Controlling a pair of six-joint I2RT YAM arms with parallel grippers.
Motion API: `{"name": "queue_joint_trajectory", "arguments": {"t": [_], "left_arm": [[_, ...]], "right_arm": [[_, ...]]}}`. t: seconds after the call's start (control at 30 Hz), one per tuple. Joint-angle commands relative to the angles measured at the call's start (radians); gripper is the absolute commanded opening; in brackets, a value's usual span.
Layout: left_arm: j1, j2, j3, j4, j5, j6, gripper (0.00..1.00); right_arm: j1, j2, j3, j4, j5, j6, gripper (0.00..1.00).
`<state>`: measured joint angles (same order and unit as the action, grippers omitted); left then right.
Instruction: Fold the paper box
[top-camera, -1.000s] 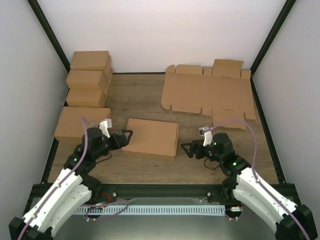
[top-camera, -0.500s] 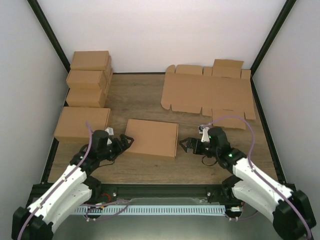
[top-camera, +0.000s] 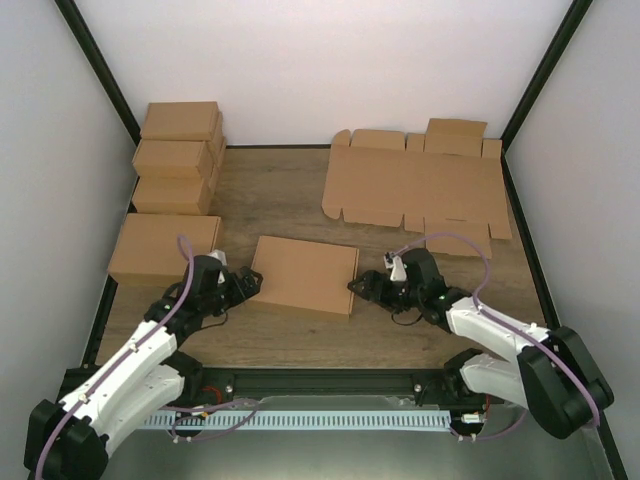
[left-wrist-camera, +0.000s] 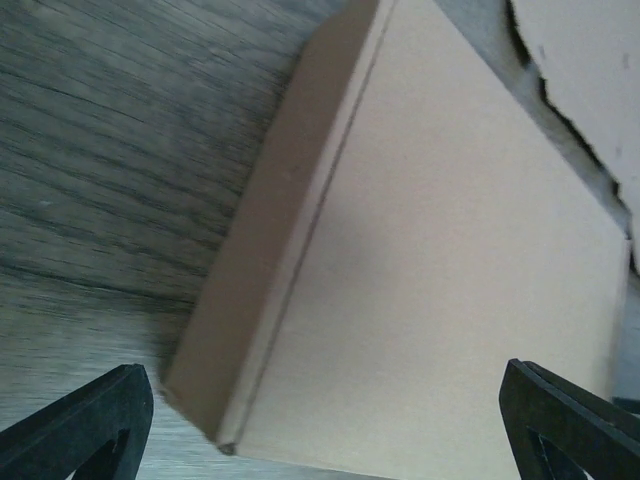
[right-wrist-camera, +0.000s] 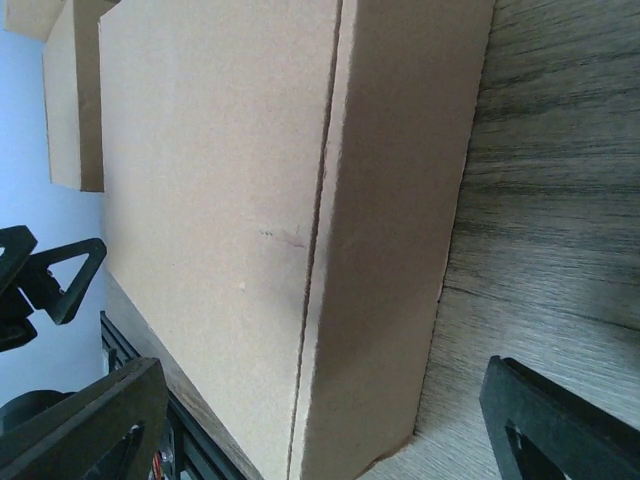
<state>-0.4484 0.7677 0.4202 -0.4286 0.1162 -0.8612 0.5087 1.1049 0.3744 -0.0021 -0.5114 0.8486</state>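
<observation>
Between both arms, on the desk (top-camera: 280, 200), the paper box (top-camera: 303, 275) lies closed and flat. Left fingers (left-wrist-camera: 560, 420) and right fingers (right-wrist-camera: 560, 420) gape at its short ends, gripping nothing. It looks light, stiff and crushable, so a gentle pinch on an end wall seems best.

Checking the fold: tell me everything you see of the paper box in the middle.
The paper box is plain brown cardboard, a shallow closed rectangle with a seam along its side wall. It lies flat on the wooden table. The open left claw and right claw face its short ends; contact unclear.
</observation>
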Motion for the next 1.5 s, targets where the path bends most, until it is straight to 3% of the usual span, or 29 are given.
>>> {"name": "queue_joint_trajectory", "arguments": {"t": [0.0,0.27,0.47,0.63,0.87,0.97,1.13,1.3,1.47], "left_arm": [[0.023,0.031,0.03,-0.037,-0.075,0.071,0.96],[0.049,0.102,-0.024,0.106,-0.003,0.077,0.86],[0.049,0.142,-0.004,0.138,0.026,0.158,0.69],[0.049,0.173,0.009,0.14,0.03,0.159,0.67],[0.048,0.093,0.05,0.056,0.073,0.11,0.82],[0.047,0.023,0.048,0.05,0.167,0.013,0.9],[0.02,-0.142,-0.033,0.122,0.271,-0.235,0.94],[-0.127,-0.24,-0.136,0.235,0.17,-0.429,0.97],[-0.353,-0.118,-0.139,0.352,-0.002,-0.508,0.99]], "right_arm": [[0.005,0.028,-0.017,0.091,-0.028,0.042,0.87],[0.005,0.089,-0.068,0.211,-0.062,0.084,0.81],[0.005,0.16,-0.086,0.305,-0.103,0.098,0.7],[0.005,0.206,-0.103,0.381,-0.137,0.12,0.56],[-0.016,0.208,-0.151,0.459,-0.165,0.142,0.4],[-0.052,0.211,-0.188,0.538,-0.205,0.167,0.36],[-0.079,0.225,-0.21,0.58,-0.232,0.181,0.3],[-0.087,0.252,-0.227,0.639,-0.257,0.215,0.26],[-0.088,0.253,-0.24,0.665,-0.252,0.245,0.23]]}}
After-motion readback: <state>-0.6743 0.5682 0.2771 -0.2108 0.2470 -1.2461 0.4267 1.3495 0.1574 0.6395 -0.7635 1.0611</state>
